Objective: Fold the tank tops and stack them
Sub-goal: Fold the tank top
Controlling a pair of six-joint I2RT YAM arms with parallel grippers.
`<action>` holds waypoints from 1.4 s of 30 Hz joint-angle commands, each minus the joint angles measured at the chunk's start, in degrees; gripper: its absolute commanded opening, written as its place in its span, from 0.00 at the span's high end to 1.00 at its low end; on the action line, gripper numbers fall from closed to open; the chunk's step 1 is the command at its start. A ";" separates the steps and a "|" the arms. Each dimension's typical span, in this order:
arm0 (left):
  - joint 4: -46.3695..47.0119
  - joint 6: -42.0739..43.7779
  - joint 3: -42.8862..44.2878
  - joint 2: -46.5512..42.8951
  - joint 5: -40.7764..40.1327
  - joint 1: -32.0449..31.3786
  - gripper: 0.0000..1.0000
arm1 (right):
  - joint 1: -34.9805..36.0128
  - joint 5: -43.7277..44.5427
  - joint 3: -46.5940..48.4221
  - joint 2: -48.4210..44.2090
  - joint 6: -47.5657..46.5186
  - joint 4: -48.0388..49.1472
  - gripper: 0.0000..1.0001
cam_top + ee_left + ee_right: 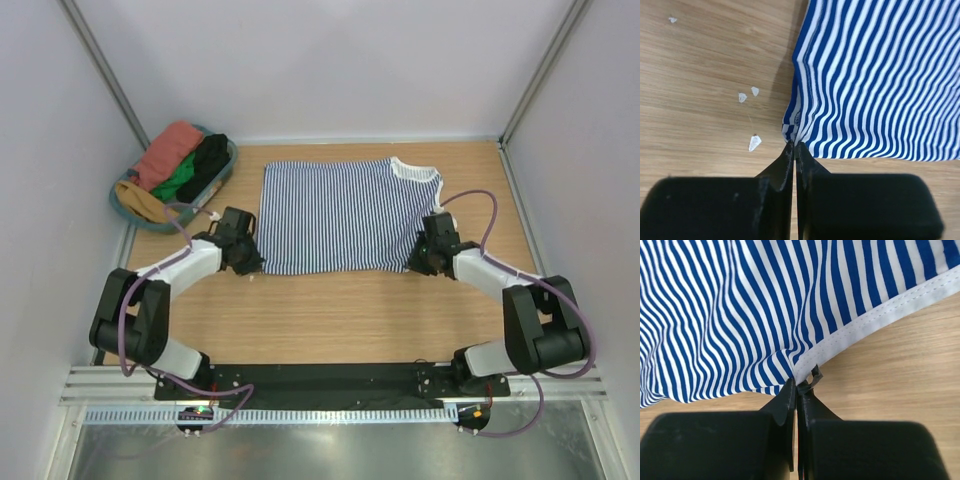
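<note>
Corners of the striped tank top [335,215] sat clamped in the left pincer [794,145] and right pincer [796,383], poised to fold it.

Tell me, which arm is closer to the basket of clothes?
Left. The left arm pinches the top in its jaws at the near corner on the basket side; the right arm does so at the other near corner, across the top.
</note>
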 commanded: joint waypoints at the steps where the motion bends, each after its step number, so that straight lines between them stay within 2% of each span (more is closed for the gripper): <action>1: -3.53 1.34 3.48 -4.49 0.55 0.04 1.00 | 0.41 2.78 5.52 -3.69 -1.86 -10.93 0.99; 7: -4.50 0.38 -0.90 -9.51 0.20 0.04 1.00 | 0.41 7.61 5.44 -10.02 -0.80 -19.29 0.98; 17: -4.67 -1.82 -9.16 -19.34 5.99 -0.04 1.00 | 0.41 -1.94 2.10 -13.27 -0.89 -20.96 0.99; 21: -5.02 -1.56 -9.88 -20.76 6.71 0.04 1.00 | 0.32 -2.84 2.27 -13.89 -1.24 -21.41 0.98; 28: -5.20 -0.86 -5.49 -16.02 6.18 0.04 1.00 | 0.32 -2.15 6.92 -11.34 -1.86 -22.98 0.98; 31: -5.55 -0.68 -2.41 -13.92 5.92 0.04 1.00 | 0.41 -0.92 12.27 -8.97 -2.47 -24.39 0.96; 36: -7.04 -0.15 3.82 -9.87 5.04 0.48 1.00 | 0.32 -0.30 19.66 -2.13 -3.79 -26.50 0.96; 42: -7.66 0.20 11.90 -3.28 4.86 3.03 1.00 | 0.32 5.41 29.77 8.06 -5.02 -28.96 0.95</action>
